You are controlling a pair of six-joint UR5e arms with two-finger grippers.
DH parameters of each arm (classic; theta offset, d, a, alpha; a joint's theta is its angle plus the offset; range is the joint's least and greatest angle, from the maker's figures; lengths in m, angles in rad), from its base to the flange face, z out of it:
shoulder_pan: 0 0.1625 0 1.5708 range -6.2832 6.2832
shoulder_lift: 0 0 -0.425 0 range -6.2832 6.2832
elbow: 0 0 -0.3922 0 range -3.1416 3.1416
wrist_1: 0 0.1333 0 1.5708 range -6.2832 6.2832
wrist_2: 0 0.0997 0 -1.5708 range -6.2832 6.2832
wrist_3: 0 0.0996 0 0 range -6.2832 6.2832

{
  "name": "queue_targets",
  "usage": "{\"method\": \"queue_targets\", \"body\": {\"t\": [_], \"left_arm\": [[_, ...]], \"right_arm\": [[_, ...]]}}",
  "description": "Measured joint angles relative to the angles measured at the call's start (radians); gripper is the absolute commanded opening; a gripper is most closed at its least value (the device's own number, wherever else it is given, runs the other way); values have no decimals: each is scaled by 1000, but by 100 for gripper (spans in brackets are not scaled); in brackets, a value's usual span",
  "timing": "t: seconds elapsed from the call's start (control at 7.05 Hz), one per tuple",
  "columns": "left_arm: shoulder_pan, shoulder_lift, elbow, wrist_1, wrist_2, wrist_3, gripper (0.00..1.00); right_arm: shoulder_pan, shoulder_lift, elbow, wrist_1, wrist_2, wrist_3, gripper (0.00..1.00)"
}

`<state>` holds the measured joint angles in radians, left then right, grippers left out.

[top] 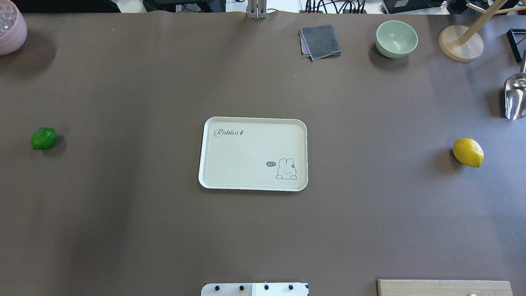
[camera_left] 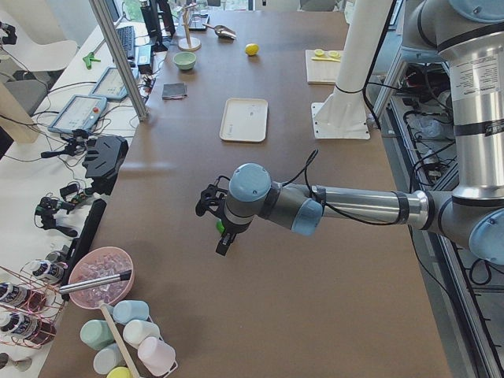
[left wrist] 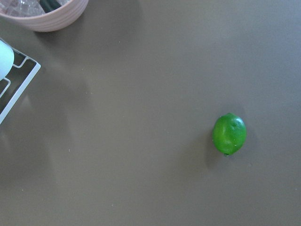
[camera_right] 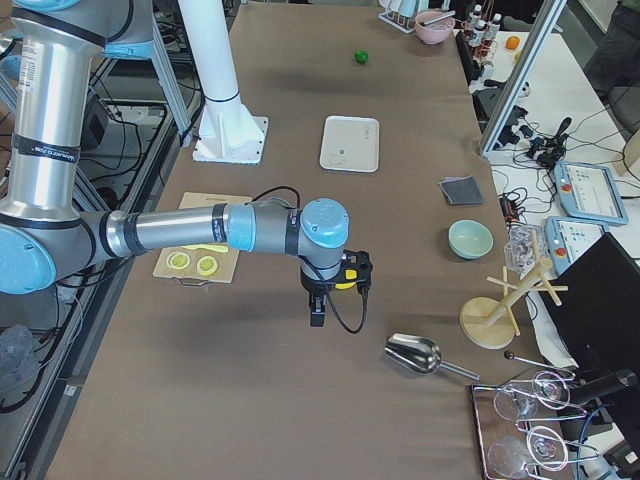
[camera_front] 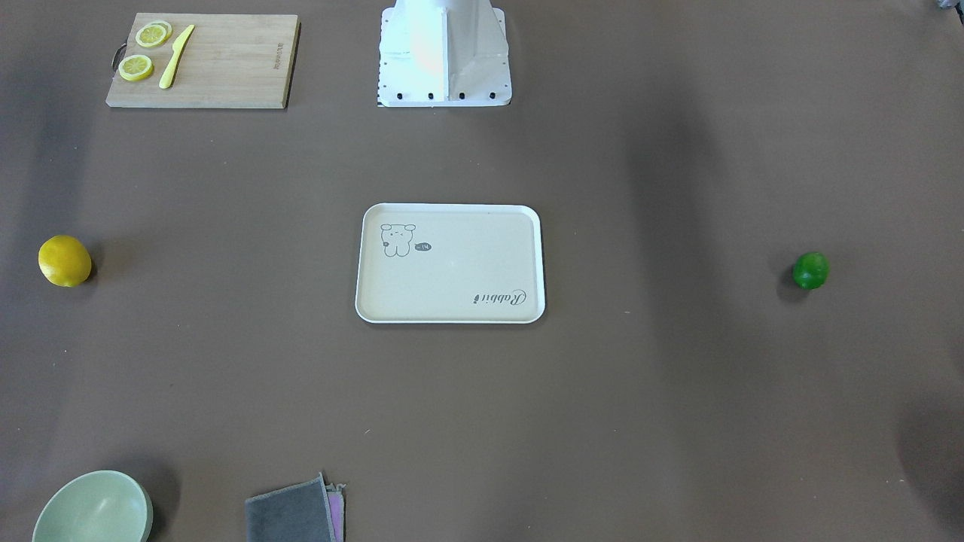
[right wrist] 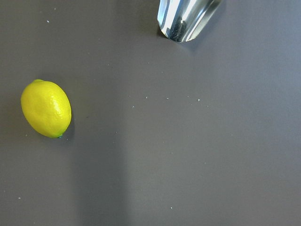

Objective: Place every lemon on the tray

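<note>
The yellow lemon [top: 468,152] lies on the brown table far to the tray's right; it also shows in the right wrist view [right wrist: 46,108]. The green lemon [top: 43,138] lies far to the tray's left and shows in the left wrist view [left wrist: 229,133]. The beige tray [top: 213,181] sits bare at the table's middle. My left gripper [camera_left: 214,219] hovers above the green lemon and my right gripper [camera_right: 335,290] above the yellow lemon. Both show only in the side views, so I cannot tell whether they are open or shut.
A wooden cutting board [camera_front: 226,68] with lemon slices [camera_front: 136,68] and a yellow knife [camera_front: 176,56] lies near the robot base. A green bowl [top: 396,38], grey cloth [top: 320,41], metal scoop [top: 515,98], wooden stand [top: 460,43] and pink bowl [top: 10,28] line the far edge.
</note>
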<state>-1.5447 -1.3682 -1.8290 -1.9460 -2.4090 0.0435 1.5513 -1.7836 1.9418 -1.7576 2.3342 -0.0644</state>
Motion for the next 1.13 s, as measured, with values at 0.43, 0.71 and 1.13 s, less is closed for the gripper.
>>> {"method": "queue_targets", "body": {"t": [0.43,0.71,1.13], "left_arm": [[-1,-25,17,-151,0,-8,99],[-1,-84,59,-210,-22,-18,99],[8,-126,84,-261,-53,-55,99]], "right_arm": [[41,0,60,45,0,9,100],[89,-17,61,159,4,10,100],[120,-21,68,224,6,7,100]]}}
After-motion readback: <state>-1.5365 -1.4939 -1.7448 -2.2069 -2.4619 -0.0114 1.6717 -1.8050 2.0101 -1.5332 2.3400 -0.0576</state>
